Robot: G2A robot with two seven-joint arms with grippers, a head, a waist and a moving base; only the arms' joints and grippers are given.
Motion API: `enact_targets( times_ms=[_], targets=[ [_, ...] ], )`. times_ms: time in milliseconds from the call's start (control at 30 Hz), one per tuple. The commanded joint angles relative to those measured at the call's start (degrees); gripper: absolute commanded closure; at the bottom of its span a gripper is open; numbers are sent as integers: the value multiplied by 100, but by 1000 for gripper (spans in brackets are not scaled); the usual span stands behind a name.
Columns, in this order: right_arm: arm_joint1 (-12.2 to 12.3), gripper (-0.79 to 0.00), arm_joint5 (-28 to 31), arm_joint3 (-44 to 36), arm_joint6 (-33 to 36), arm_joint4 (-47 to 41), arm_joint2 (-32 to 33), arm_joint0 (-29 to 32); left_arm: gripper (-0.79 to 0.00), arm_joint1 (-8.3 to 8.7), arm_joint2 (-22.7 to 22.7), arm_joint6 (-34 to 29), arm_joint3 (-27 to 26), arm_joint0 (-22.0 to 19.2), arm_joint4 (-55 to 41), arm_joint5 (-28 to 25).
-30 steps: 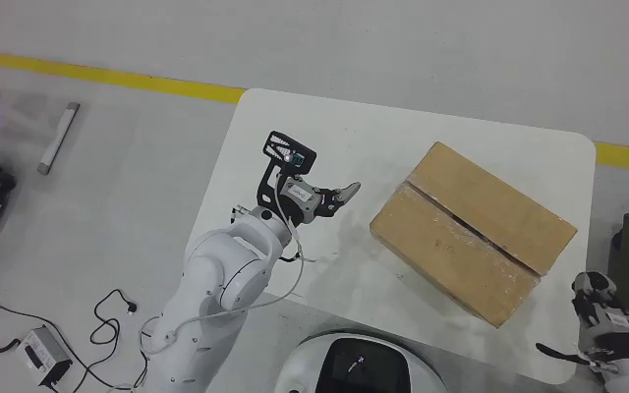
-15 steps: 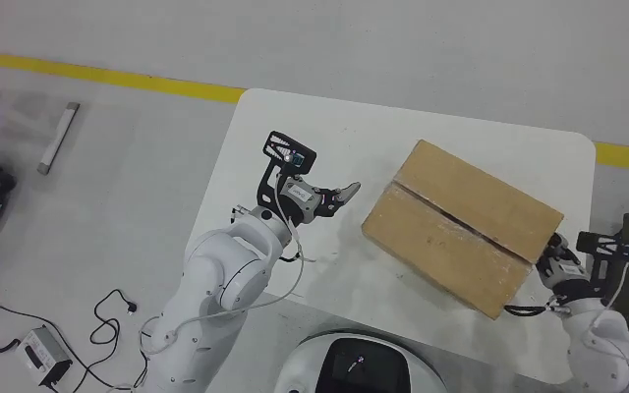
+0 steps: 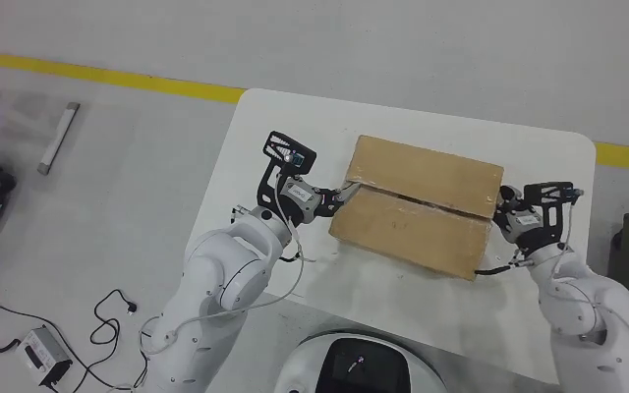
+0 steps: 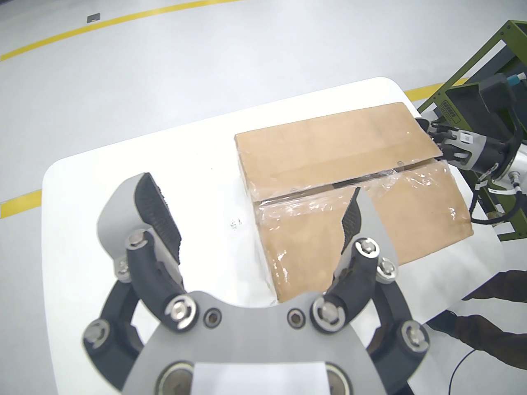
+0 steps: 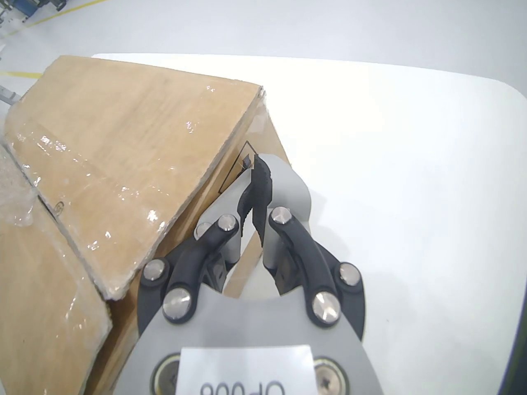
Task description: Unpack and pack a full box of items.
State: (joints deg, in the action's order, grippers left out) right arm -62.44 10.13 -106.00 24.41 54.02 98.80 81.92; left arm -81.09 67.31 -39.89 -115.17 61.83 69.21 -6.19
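Now | box (image 3: 413,206): taped seam | right gripper (image 5: 252,168): closed beside printed mark (image 5: 230,175)

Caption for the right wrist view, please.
Shut right gripper against the end of the taped box on the white table.

You've swung the right gripper (image 5: 252,166) in from the near right corner of the table (image 3: 285,128) to the end of the cardboard box (image 3: 418,206). The box has slid and turned across toward the left gripper (image 3: 344,190).

Pale grey floor (image 3: 118,196), yellow line (image 3: 118,77) across it; green rack (image 4: 514,32) beside white table (image 3: 285,128).
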Motion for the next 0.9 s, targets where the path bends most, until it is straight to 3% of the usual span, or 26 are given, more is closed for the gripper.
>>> enact_targets(
  times_ms=[0, 233, 433, 867],
  targets=[
    [-9, 0, -22, -20, 39, 45, -167, -93, -785, 0, 0, 0, 0, 0, 0, 0],
    [-41, 0, -118, 46, 4, 36, -473, -119, -785, 0, 0, 0, 0, 0, 0, 0],
    [-40, 0, -280, -200, -151, -227, -143, 2, -785, 0, 0, 0, 0, 0, 0, 0],
    [-116, 0, -1861, -1910, -823, 198, 1046, 1003, -785, 0, 0, 0, 0, 0, 0, 0]
  ],
)
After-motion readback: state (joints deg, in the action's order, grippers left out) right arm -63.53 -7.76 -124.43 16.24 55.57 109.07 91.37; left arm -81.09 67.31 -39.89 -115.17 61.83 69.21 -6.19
